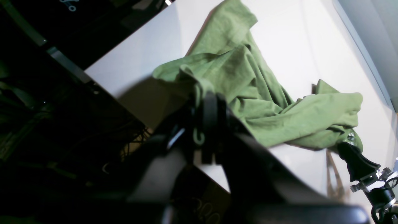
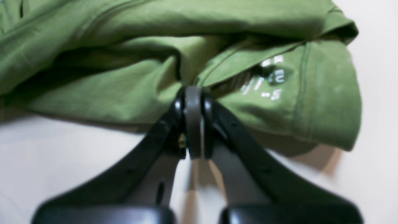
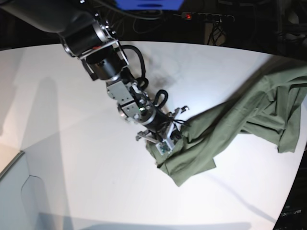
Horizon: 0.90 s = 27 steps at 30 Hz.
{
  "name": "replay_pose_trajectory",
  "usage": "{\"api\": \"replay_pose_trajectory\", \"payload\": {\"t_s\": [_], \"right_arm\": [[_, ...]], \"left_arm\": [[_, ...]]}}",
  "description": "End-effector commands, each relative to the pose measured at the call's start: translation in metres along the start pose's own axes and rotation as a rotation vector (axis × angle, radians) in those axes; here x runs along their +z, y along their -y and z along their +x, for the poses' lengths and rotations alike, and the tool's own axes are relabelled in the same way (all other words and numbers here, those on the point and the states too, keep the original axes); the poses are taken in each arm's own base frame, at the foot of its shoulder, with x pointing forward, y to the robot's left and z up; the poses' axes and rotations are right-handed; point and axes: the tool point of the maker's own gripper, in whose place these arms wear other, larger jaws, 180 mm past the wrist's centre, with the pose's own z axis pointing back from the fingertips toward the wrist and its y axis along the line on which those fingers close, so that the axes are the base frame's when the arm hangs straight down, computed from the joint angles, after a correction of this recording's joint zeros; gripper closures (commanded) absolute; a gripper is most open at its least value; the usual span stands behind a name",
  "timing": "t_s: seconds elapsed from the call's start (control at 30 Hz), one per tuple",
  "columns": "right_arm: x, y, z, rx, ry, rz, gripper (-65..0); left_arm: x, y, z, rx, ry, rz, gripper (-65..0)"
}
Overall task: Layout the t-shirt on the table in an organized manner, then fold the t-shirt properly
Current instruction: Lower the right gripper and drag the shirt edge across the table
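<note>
T-shirt: olive-green fabric (image 3: pixel 235 120), bunched and twisted into a long, uneven strip. It runs from beneath the right gripper (image 3: pixel 173 139) across to the right edge of the base view, toward the left gripper (image 1: pixel 206 101).
Left gripper: fingers together, clamped on a pinch of the T-shirt. That pinch rises in a narrow ridge between them, while looser cloth spreads out beyond the fingertips.
Right gripper: fingers together, their tips touching the T-shirt near its other end. Whether a fold is caught between them, I cannot tell.
White printing: small marks (image 2: pixel 275 76) on the cloth, just beside the right gripper's tips, to their right in the right wrist view. They are too blurred to read.
Stitched seam: a double line (image 2: pixel 301 90) farther out on that same side of the right gripper, beyond the printing, crossing a flap of cloth.
Folds: rumpled layers overlap just past the right gripper's tips, with dark hollows between them.
Table: smooth and white (image 3: pixel 91 153), reaching under the cloth and both sides of the right gripper.
Box corner: grey-white (image 3: pixel 18 194), well apart from the right gripper, at the lower left of the base view.
</note>
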Motion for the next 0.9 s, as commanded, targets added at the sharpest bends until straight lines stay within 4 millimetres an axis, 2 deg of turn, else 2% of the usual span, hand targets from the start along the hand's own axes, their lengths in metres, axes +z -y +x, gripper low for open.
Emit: {"api": "replay_pose_trajectory", "payload": {"t_s": [0.0, 0.03, 0.1, 0.23, 0.33, 0.43, 0.57, 0.67, 0.73, 0.8, 0.87], "right_arm": [[-0.003, 0.006, 0.027, -0.008, 0.069, -0.011, 0.0], [-0.001, 0.012, 0.026, -0.028, 0.072, -0.026, 0.0], [0.008, 0.041, 0.018, -0.064, 0.069, -0.087, 0.0], [0.029, 0.075, -0.014, -0.110, 0.030, -0.165, 0.0], [0.041, 0.083, -0.036, -0.126, 0.004, -0.190, 0.0], [0.057, 0.087, -0.040, -0.129, 0.032, -0.216, 0.0], [0.081, 0.082, -0.027, -0.088, 0.114, -0.227, 0.0], [0.083, 0.083, -0.010, -0.072, 0.154, -0.230, 0.0], [0.078, 0.088, 0.009, -0.054, 0.182, -0.230, -1.1], [0.071, 0.091, 0.016, -0.057, 0.182, -0.229, -7.7], [0.058, 0.091, 0.024, -0.070, 0.172, -0.218, -17.8]], "left_arm": [[0.004, 0.005, 0.019, -0.028, 0.044, -0.014, 0.0], [0.004, 0.004, 0.019, -0.027, 0.044, -0.013, 0.0], [0.002, 0.007, 0.019, -0.027, 0.045, -0.020, 0.0], [-0.001, 0.010, 0.017, -0.023, 0.033, -0.030, 0.0], [-0.006, 0.017, 0.016, -0.014, 0.021, -0.051, 0.0], [-0.012, 0.025, 0.013, -0.004, -0.006, -0.071, 0.0], [-0.017, 0.032, 0.011, 0.001, -0.024, -0.093, 0.0], [-0.020, 0.036, 0.015, 0.007, -0.010, -0.104, 0.0], [-0.020, 0.036, 0.017, 0.003, -0.008, -0.104, 0.0], [-0.018, 0.035, 0.019, -0.001, -0.004, -0.099, 0.0], [-0.017, 0.033, 0.020, -0.002, -0.001, -0.094, 0.0]]}}
